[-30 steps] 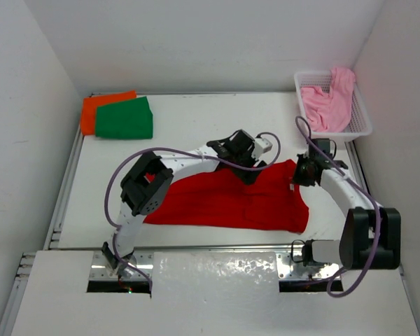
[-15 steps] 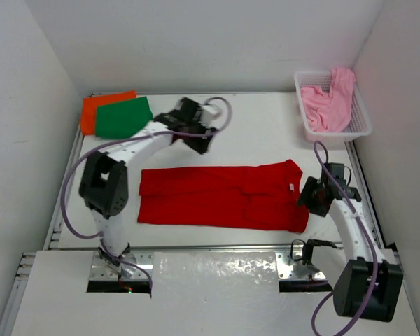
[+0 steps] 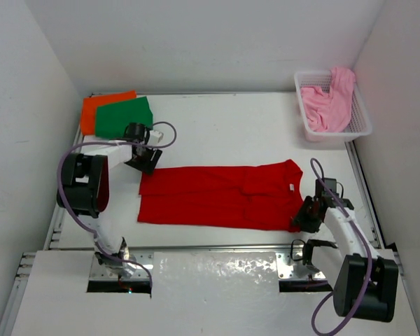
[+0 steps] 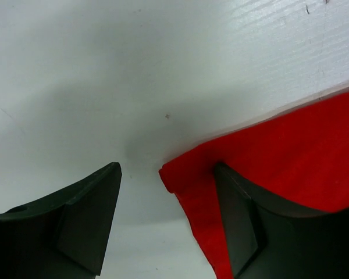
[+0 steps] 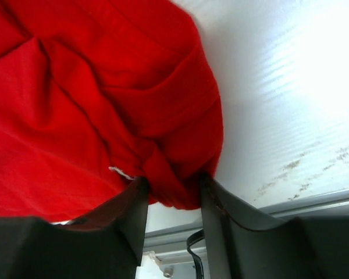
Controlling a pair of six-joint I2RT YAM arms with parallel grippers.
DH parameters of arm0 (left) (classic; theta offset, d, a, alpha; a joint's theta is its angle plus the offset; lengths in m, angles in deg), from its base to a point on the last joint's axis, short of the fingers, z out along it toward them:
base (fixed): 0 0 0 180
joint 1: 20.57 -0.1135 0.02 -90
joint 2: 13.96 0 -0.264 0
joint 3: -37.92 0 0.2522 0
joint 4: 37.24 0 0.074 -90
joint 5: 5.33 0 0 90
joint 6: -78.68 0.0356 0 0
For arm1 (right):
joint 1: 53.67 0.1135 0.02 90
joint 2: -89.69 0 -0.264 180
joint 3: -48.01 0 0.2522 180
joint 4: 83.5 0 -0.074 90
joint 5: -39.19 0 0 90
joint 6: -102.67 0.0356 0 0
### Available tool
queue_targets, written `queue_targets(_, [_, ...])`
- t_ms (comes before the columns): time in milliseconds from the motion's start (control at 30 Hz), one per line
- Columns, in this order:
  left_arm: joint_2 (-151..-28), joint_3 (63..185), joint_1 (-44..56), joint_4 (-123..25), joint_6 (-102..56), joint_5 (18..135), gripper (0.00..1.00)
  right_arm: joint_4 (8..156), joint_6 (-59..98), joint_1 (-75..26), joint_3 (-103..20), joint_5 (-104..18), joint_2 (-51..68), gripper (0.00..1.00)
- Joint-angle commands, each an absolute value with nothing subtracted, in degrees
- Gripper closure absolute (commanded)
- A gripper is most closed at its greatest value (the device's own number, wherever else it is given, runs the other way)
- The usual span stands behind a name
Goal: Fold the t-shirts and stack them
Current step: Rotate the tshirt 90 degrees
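At the far-left corner of the worktop (image 3: pixel 217 133) the green t-shirt (image 3: pixel 124 117) lies folded on the folded orange t-shirt (image 3: pixel 101 106), so two look done. The left gripper (image 4: pixel 167 174) stands open astride the far-left corner of the red t-shirt (image 3: pixel 217 196) and holds nothing. That shirt lies across the middle as a long band, only partly folded. The right gripper (image 5: pixel 171 186) has a bunch of the shirt's near-right corner between its jaws; I cannot tell whether it is clamped. The pink t-shirt (image 3: pixel 329 101) lies unfolded in the basket (image 3: pixel 360 129) at the far-right corner.

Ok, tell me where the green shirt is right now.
In the top view, the green shirt lies folded at the far left corner of the table, atop the orange shirt.
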State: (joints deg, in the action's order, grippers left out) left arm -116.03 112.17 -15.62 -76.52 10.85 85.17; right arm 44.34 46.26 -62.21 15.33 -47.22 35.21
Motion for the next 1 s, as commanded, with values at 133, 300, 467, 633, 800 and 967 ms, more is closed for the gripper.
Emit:
queue_targets(133, [-114.61, 103.82, -16.26, -68.49, 15.83, 88.27, 0.45, 57.15, 48.09, -62.20, 17.02, -46.42, 25.72, 0.80])
queue_targets(300, [-110.57, 93.62, -16.96, -68.40, 19.44, 91.52, 0.46, 60.75, 44.76, -62.02, 8.68, -47.56, 15.09, 0.83])
queue_targets(467, [-105.82, 87.20, -16.96, -70.77, 23.21, 92.58, 0.46, 61.21, 40.98, -56.58, -2.56, -47.65, 2.35, 0.83])
queue_targets(633, [-98.26, 82.01, -16.96, -76.04, 26.73, 91.35, 0.45, 61.02, 42.11, -51.74, -15.93, -48.97, -11.46, 0.83])
queue_targets(800, [-93.69, 80.78, -17.31, -80.96, 27.52, 91.89, 0.44, 58.22, 42.03, -50.33, -29.63, -50.46, -20.25, 0.83])
queue_targets(967, [-92.45, 81.74, -17.23, -83.78, 27.27, 90.12, 0.42, 55.24, 40.27, -49.45, -43.52, -51.95, -29.56, 0.83])
